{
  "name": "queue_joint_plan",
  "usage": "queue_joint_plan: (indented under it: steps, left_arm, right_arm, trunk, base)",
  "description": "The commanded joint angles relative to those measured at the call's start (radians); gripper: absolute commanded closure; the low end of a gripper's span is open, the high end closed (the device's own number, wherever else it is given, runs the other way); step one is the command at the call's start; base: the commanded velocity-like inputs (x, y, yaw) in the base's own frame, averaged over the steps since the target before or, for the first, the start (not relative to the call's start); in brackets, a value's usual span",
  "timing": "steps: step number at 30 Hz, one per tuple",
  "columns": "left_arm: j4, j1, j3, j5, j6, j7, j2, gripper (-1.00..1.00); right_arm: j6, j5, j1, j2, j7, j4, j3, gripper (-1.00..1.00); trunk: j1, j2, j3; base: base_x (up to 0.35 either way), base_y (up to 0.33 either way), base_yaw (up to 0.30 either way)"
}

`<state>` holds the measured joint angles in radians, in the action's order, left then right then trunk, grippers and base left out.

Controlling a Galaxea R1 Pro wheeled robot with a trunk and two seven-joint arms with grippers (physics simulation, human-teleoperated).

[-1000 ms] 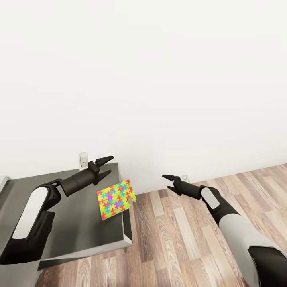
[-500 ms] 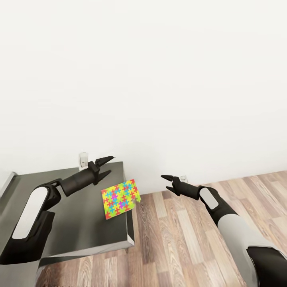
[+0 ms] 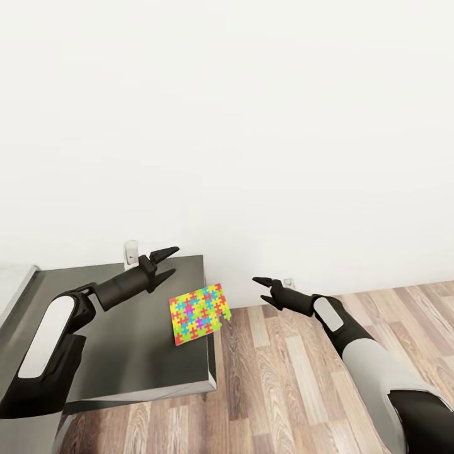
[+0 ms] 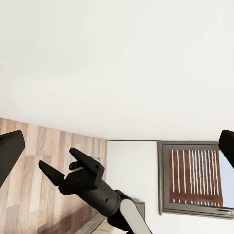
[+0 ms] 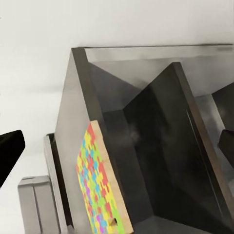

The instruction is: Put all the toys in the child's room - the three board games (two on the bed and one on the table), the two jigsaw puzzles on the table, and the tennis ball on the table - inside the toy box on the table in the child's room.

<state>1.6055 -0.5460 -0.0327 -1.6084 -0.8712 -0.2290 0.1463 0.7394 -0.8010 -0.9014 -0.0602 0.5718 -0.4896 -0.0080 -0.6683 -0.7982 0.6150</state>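
One jigsaw puzzle point(image 3: 198, 313), a flat multicoloured square, lies on the dark grey wing of the table point(image 3: 126, 343), with a corner jutting past the wing's right edge. My left gripper point(image 3: 166, 263) hovers open above the wing, a little left of and behind the puzzle. My right gripper point(image 3: 263, 290) is open in the air over the wood floor, right of the puzzle and apart from it. The right wrist view looks at the puzzle point(image 5: 100, 187) on the table point(image 5: 161, 146). The left wrist view catches the right gripper point(image 4: 62, 165), open. The toy box, board games and tennis ball are out of view.
A white wall point(image 3: 252, 126) stands close behind the table, with sockets point(image 3: 131, 252) low on it. Wood plank floor point(image 3: 296, 384) spreads to the right. A strip of the light grey tabletop point(image 3: 12, 280) shows at far left. A slatted brown panel point(image 4: 192, 178) shows in the left wrist view.
The whole picture has slid: table and puzzle now sit further right in the head view, so the camera moved. The left arm holds the same pose, the right arm has shifted slightly left, and the puzzle stays put on the table.
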Motion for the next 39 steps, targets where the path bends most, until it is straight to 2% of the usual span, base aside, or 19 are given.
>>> queue_joint_plan:
  steps: [1,5,13,20,37,39]
  left_arm:
    - [0.001,-0.001,-0.001,-0.011,-0.003,-0.010,0.000,-1.00]
    - [0.001,-0.001,-0.001,-0.011,-0.004,-0.009,0.000,-1.00]
    - [0.001,-0.001,-0.001,-0.011,-0.005,-0.008,0.000,-1.00]
    - [0.001,-0.001,-0.001,-0.011,-0.005,-0.007,0.001,-1.00]
    - [0.001,-0.001,-0.005,-0.012,-0.005,-0.006,0.002,-1.00]
    - [0.001,-0.001,-0.005,-0.012,-0.006,-0.005,0.002,-1.00]
  right_arm:
    - [0.006,-0.003,-0.001,0.002,0.000,0.000,-0.001,-1.00]
    - [0.006,-0.003,-0.001,0.008,0.000,0.000,0.006,-1.00]
    - [0.007,-0.004,-0.001,0.012,0.001,0.000,0.088,-1.00]
    - [0.008,-0.004,-0.001,0.013,0.002,0.002,0.118,-1.00]
    - [0.006,-0.006,-0.001,0.013,0.002,0.003,0.130,-1.00]
    - [0.006,-0.006,-0.001,0.013,0.002,0.003,0.131,-1.00]
  trunk:
    - [0.000,-0.001,0.001]
    - [0.000,-0.001,0.001]
    - [0.000,-0.001,0.000]
    - [0.000,-0.001,0.000]
    - [-0.065,-0.120,0.054]
    - [-0.065,-0.120,0.054]
  base:
    - [0.000,0.000,0.024]
    - [0.000,0.000,0.016]
    - [0.000,0.000,0.006]
    - [0.000,0.000,0.002]
    - [0.000,0.000,0.000]
    - [0.000,0.000,0.000]
